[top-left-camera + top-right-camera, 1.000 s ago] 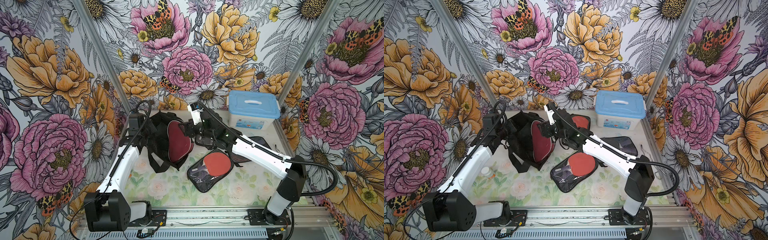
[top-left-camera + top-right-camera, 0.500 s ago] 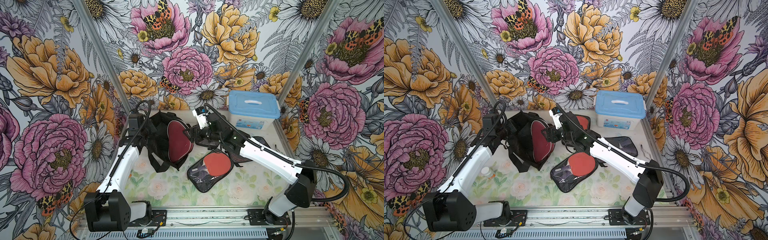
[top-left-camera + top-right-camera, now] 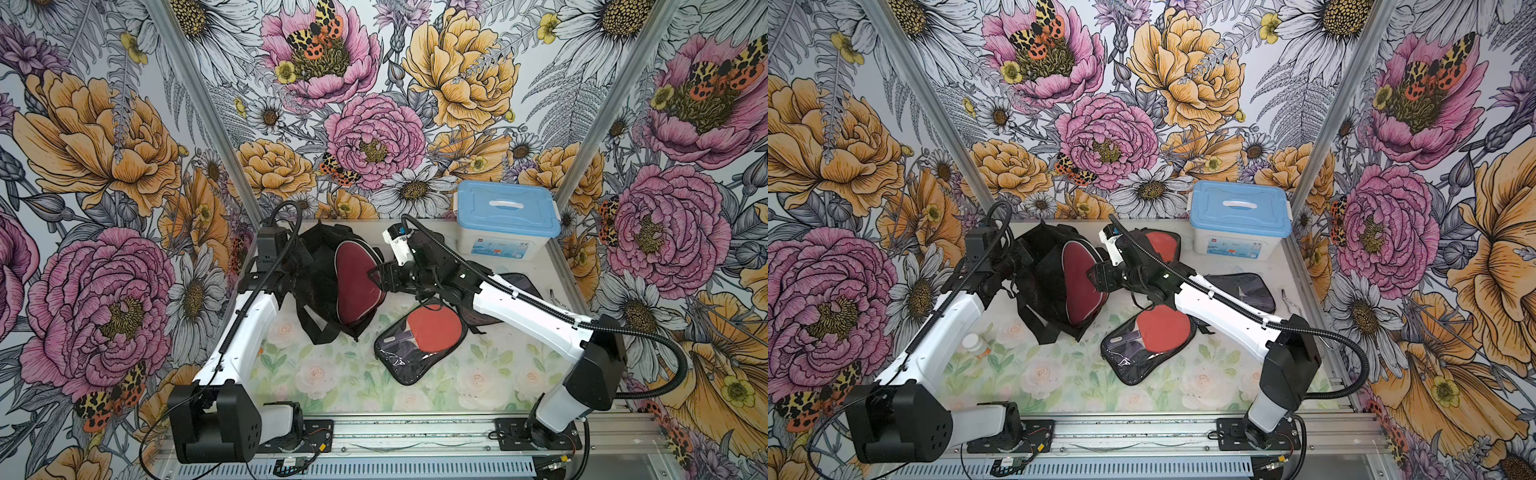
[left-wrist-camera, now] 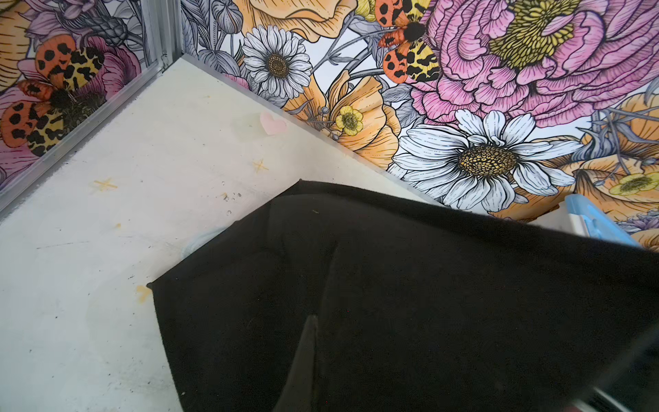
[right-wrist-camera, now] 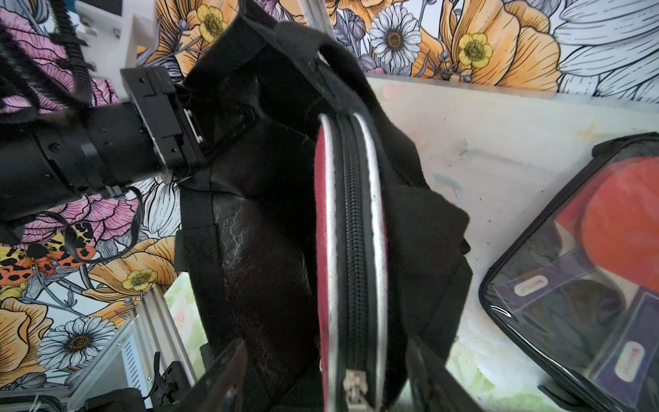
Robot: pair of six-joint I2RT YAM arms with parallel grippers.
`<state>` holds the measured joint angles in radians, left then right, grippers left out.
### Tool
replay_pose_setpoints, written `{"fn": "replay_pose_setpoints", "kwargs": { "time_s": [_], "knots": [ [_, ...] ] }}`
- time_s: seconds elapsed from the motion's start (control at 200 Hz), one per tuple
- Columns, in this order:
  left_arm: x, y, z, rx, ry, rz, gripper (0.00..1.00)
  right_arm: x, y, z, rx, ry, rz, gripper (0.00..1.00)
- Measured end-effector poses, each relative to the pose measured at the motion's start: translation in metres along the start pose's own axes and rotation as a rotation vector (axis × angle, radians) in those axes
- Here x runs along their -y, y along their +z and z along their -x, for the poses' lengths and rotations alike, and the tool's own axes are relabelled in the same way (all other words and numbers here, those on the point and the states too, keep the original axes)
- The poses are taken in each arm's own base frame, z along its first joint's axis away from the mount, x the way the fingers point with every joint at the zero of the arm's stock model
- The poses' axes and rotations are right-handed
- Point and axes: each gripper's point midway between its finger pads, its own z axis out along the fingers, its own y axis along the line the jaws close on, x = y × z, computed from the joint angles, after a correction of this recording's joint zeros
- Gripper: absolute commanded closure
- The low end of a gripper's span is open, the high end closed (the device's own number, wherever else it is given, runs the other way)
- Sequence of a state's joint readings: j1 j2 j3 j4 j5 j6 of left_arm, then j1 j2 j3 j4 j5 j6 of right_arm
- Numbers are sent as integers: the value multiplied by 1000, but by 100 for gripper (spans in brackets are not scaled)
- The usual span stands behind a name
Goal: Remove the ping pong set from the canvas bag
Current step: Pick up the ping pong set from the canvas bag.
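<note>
The canvas bag lies slumped near the back left corner of the table, with the maroon cover standing half out of its mouth. The bag is soft and floppy, so the left gripper pinches its cloth. The cover looks light and stiff, and its zip edge seems the best place to grab. The right gripper is spread, one finger on each side of that edge, not squeezing. The table's front middle is bare, but a clear paddle case lies close.

Front table free — canvas bag obstructs.
</note>
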<state>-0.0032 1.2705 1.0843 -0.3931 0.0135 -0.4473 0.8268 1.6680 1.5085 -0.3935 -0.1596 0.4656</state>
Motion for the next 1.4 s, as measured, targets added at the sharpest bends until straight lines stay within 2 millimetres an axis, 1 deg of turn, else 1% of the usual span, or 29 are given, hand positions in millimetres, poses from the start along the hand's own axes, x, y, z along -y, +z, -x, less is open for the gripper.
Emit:
{"fn": "replay_pose_setpoints", "kwargs": {
  "time_s": [0.08, 0.17, 0.245, 0.325, 0.445, 0.62, 0.916, 1.121, 1.266, 1.401],
  "knots": [
    [0, 0, 0, 0, 0, -1, 100, 3, 9, -1, -12, -12, -14, 33],
    [0, 0, 0, -1, 0, -3, 100, 4, 16, 1, -16, -25, -21, 38],
    [0, 0, 0, -1, 0, -3, 100, 3, 20, 3, -15, -40, -25, 39],
    [0, 0, -1, -1, 0, -3, 100, 0, 19, 6, -10, -51, -33, 39],
    [0, 1, -1, 3, 0, -6, 100, -11, 17, 9, 3, -82, -34, 40],
    [1, 2, -1, 6, 1, -12, 100, -20, 17, 3, -5, -122, -57, 41],
    [3, 2, 0, 9, 2, -16, 100, -37, 11, 1, -8, -176, -83, 43],
    [2, 3, -1, 9, 2, -16, 100, -49, 7, 7, 2, -195, -82, 45],
    [2, 3, -1, 9, 2, -16, 100, -53, 18, 7, -1, -200, -87, 47],
    [3, 3, -1, 10, 2, -20, 100, -51, 35, -2, -33, -204, -97, 48]
  ]
}}
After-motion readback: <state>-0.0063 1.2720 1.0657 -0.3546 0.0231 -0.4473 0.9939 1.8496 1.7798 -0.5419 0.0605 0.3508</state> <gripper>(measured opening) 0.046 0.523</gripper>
